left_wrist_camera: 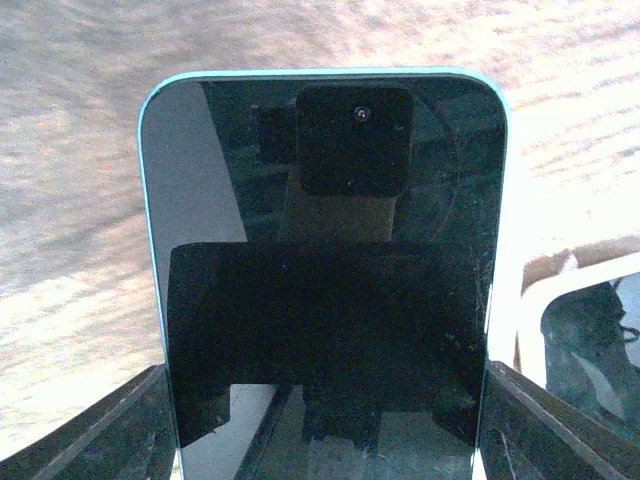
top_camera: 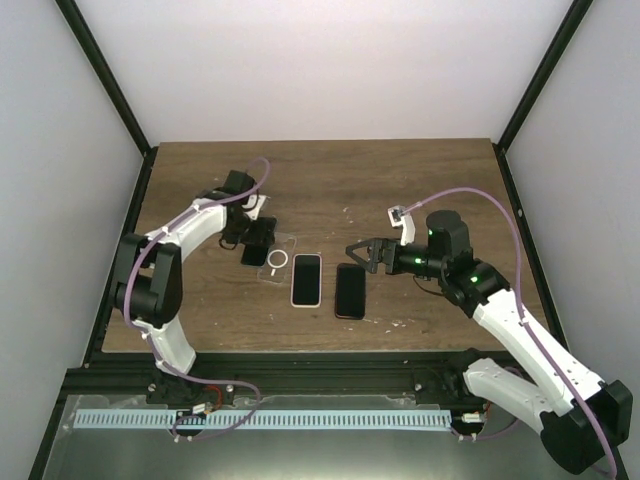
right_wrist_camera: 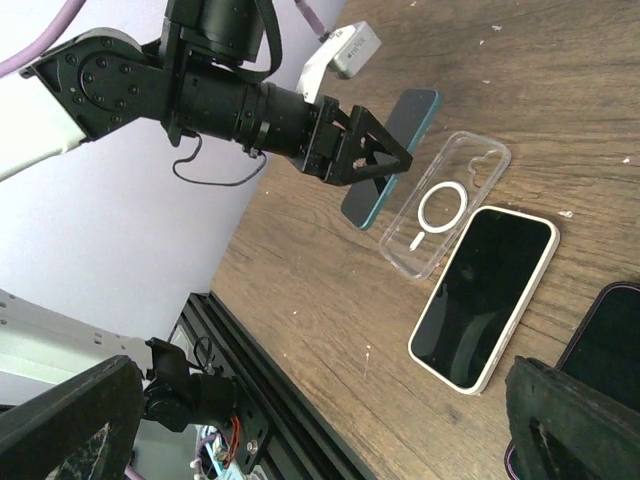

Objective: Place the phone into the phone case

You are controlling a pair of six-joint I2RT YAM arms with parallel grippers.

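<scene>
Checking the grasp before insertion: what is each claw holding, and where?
Left claw grips the teal phone by its long edges; right claw holds nothing.

The wooden table (top_camera: pixel 420 190) bears a clear phone case (top_camera: pixel 281 263), a white-edged phone (top_camera: pixel 306 279) and a dark phone (top_camera: pixel 350 290), perhaps cased.

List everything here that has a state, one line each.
left gripper: shut on the teal phone
right gripper: open, holding nothing
teal phone: gripped, tilted, screen dark
clear case: lying flat, empty
white-edged phone: lying flat, screen up and dark
dark phone: lying flat, not gripped
</scene>
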